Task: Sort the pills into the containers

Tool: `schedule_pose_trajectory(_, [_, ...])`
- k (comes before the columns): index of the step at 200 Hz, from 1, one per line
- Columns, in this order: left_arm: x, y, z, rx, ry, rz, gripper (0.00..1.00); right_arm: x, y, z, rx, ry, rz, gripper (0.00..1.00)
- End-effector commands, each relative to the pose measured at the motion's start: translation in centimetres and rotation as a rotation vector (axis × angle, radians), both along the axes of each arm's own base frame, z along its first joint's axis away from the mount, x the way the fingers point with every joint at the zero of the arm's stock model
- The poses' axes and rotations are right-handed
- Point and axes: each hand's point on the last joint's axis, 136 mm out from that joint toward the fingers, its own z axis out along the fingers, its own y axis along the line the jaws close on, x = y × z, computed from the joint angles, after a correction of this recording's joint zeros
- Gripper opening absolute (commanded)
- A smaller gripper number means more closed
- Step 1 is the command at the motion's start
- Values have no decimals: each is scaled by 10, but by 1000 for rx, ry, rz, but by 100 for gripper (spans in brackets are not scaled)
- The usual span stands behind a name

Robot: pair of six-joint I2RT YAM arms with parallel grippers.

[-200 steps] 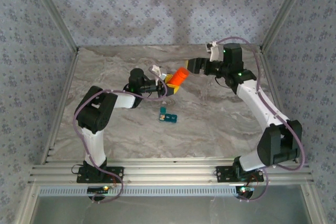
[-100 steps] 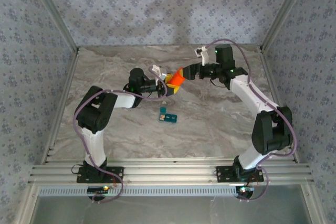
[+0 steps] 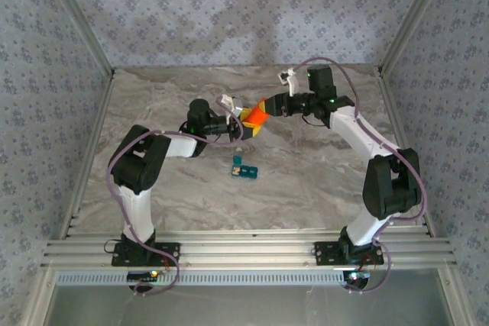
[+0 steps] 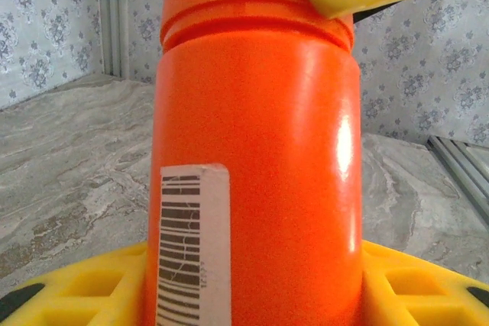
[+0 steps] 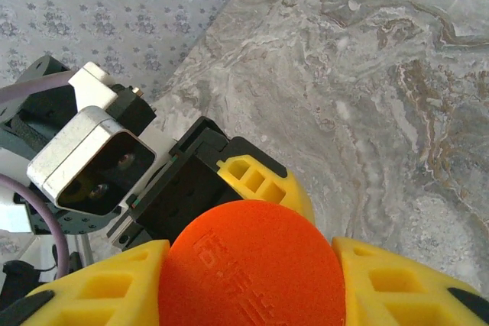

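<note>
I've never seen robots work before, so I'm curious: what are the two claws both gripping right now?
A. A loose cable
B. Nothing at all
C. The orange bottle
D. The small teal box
C: the left gripper clamps the body of the orange bottle and the right gripper closes around its cap, while the teal box lies untouched on the table.

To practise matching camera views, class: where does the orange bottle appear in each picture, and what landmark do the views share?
Top external: orange bottle at centre, toward the back wall.
Left wrist: the bottle mid-picture, barcode label facing the camera.
Right wrist: its cap from above, bottom centre.
Shared landmark: grey marble table.
</note>
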Motion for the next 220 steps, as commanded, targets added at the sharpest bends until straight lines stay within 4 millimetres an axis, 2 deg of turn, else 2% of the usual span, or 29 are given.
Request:
schedule_pose_trajectory(1, [-6,1,37,-48,-103,-25,0,-1,4,5,20,26,-14,41])
schedule_pose_trajectory(18, [-6,1,37,-48,-104,-21,0,0,8,1,44,97,-77,36])
schedule_pose_trajectory(34, [-5,1,37,-48,-106,-14,0,-2,17,-3,65,159,-139,35])
schedule_pose_trajectory(64, [-4,1,37,-50,-109,-4,0,-9,35,-29,19,284,-321,37])
schedule_pose_trajectory(77, [-3,1,38,-51,-109,-3,0,-13,42,-33,29,308,-333,37])
schedule_pose_trajectory(102, [-4,1,38,-48,-107,-2,0,-13,43,-35,19,305,-339,39])
schedule_pose_trajectory(135, [-2,1,35,-44,-103,1,0,-10,34,-23,12,280,-335,46])
schedule_pose_trajectory(164, [-1,1,33,-43,-100,1,0,-4,20,-2,15,231,-316,65])
schedule_pose_trajectory(186, [0,0,31,-42,-96,0,0,-5,8,22,44,162,-289,80])
schedule_pose_trajectory(206, [-1,0,30,-40,-94,-5,0,-13,1,39,60,90,-254,89])
schedule_pose_trajectory(220, [-1,0,30,-40,-93,-7,0,-19,-3,44,50,42,-235,91])
